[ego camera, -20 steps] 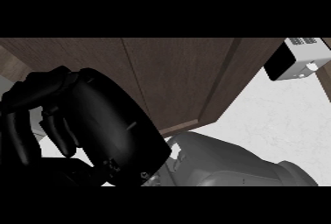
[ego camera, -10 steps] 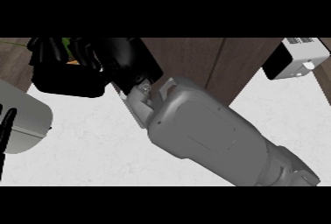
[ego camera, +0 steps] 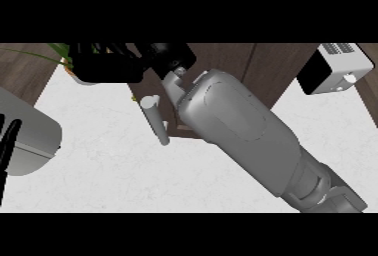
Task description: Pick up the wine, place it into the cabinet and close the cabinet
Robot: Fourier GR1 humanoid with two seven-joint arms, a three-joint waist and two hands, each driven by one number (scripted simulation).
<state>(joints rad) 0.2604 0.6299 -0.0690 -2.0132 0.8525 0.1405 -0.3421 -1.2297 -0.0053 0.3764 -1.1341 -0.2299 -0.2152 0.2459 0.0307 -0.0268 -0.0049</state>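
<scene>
White marbled tabletop (ego camera: 184,175), dark wood-grain cabinet (ego camera: 244,65) with grey cylindrical handle (ego camera: 155,120), smooth grey right forearm (ego camera: 244,135), black right robot hand (ego camera: 166,54) at cabinet, fingers unclear, left robot hand's fingers (ego camera: 7,150) at left edge, wine unseen.

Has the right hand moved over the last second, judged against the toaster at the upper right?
Yes. The right hand has gone from the lower left up to the view's top, now level with the toaster and reaching toward the cabinet.
</scene>
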